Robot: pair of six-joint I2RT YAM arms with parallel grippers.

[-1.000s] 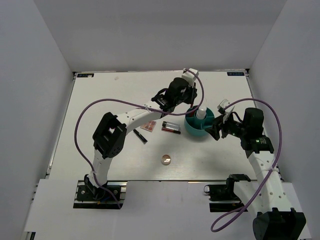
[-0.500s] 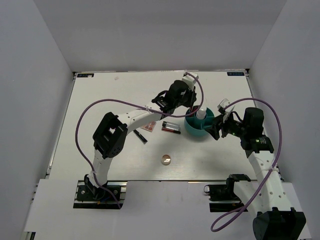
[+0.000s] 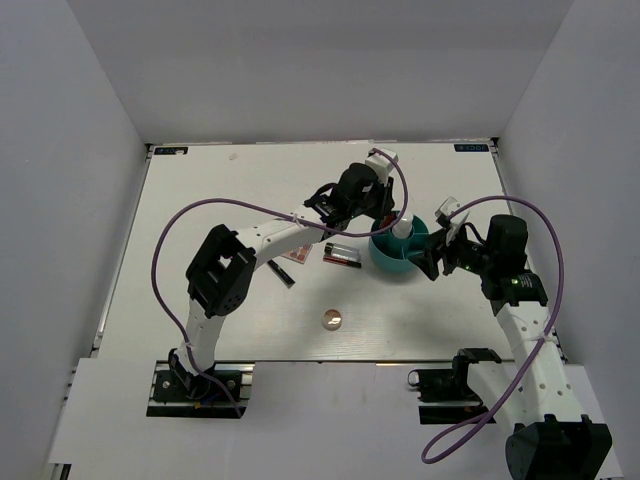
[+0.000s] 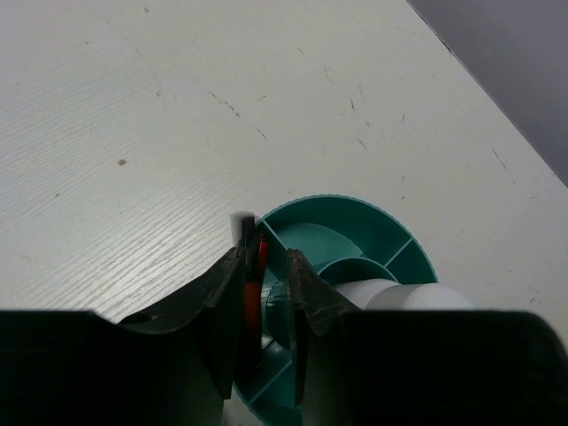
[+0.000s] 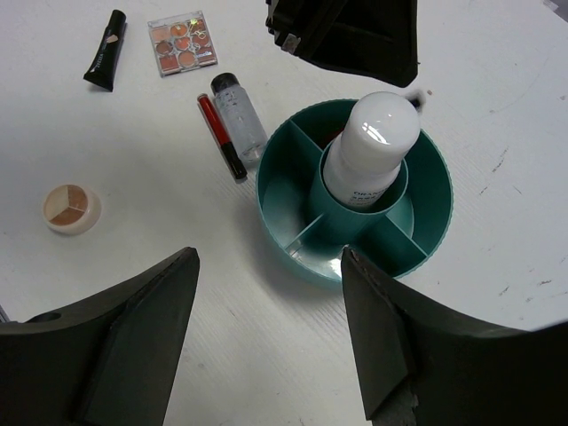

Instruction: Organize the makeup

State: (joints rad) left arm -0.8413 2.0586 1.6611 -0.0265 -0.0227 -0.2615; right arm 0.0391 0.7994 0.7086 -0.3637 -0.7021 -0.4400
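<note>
While the right claw (image 5: 268,252) hangs wide open and empty over the white worktop (image 5: 204,302), the round pinkish compact (image 5: 71,208) lies alone, nearest the arm bases. Beyond it, a teal divided container (image 5: 330,266) holds a white bottle (image 5: 371,146) upright in its centre well; the bottle's dark lettering is too small to read. Just beside the container lie a red-and-black tube (image 5: 220,135) and a clear black-capped vial (image 5: 238,117), side by side. Farther off sit the square palette (image 5: 182,43) and a black tube (image 5: 104,51). At the container's far side, the left claw (image 4: 264,257) has its jaws barely parted around a thin black-and-red pencil (image 4: 249,266) over an outer compartment. Whether it grips the pencil cannot be told.
</note>
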